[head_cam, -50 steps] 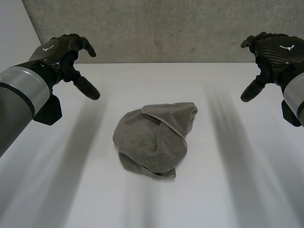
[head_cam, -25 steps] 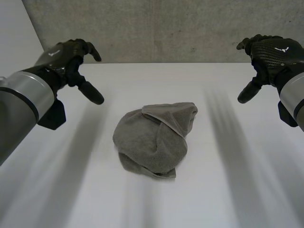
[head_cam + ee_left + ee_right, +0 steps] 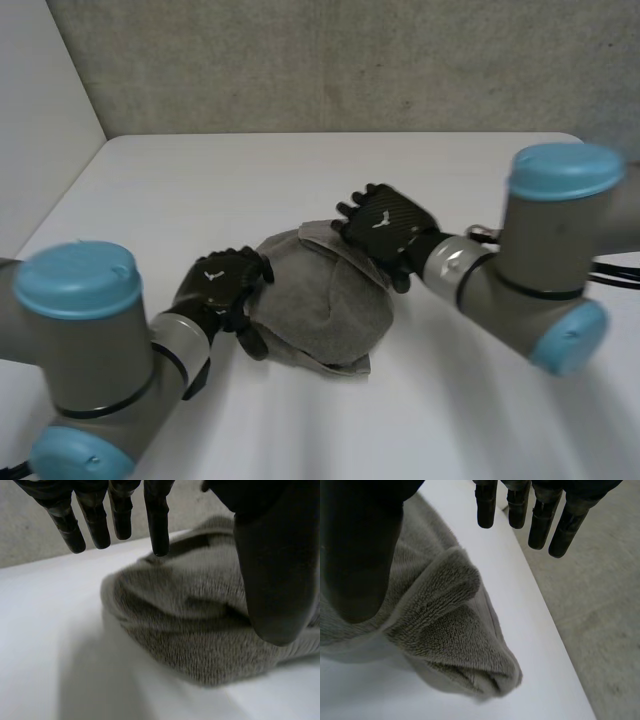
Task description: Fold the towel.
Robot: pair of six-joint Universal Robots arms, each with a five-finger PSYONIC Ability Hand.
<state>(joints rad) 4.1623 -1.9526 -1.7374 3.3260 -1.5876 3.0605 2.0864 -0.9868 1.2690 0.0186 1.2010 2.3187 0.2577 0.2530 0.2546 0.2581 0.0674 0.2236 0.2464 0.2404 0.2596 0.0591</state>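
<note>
Where the big white bench (image 3: 200, 180) ends at its far side, a grey wall (image 3: 350, 60) stands behind it. Two thick grey arms with light-blue caps reach in over the bench. The left arm (image 3: 90, 350) comes from the near left corner. The right arm (image 3: 540, 260) comes in from the right side.

The towel (image 3: 320, 300) is grey and fluffy. It lies in a soft, rumpled heap near the middle of the bench, with one flap folded over its far right part.

The left hand (image 3: 220, 290) is at the left edge of the towel. In the left wrist view its fingers (image 3: 157, 520) are straight and spread, held above the towel, and its thumb (image 3: 275, 570) hangs close in front of the cloth. The fingers and thumb are wide apart and do not pinch anything.

The right hand (image 3: 385, 225) is at the far right part of the towel, on the folded flap. In the right wrist view its fingers (image 3: 540, 525) are straight, side by side, out past the towel's bunched end. Its thumb (image 3: 360, 555) is over the cloth. This hand is spread too, and it is not pinching the towel.
</note>
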